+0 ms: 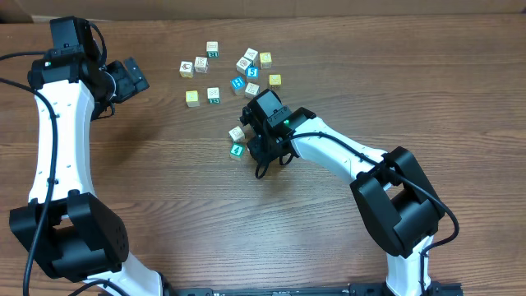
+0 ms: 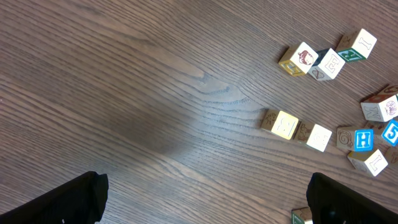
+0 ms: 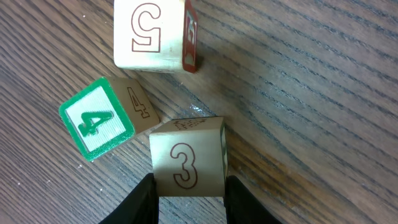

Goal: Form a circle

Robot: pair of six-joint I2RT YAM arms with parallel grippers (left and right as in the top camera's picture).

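Circle cluster (image 3: pixel 142 107) is found at the right gripper (image 3: pixel 189 190): a white cube marked 3 (image 3: pixel 186 163) is clamped between the jaws, a green-faced cube marked 4 (image 3: pixel 96 123) is set just ahead and to the left of them, just beside the held cube, and a white cube marked 5 (image 3: pixel 149 34) is placed farther ahead. The left gripper (image 2: pixel 208 208) is held with jaws wide apart over the table (image 2: pixel 155 93), nothing between them; a loose scatter of cubes (image 2: pixel 323 134) is spread ahead and to their right
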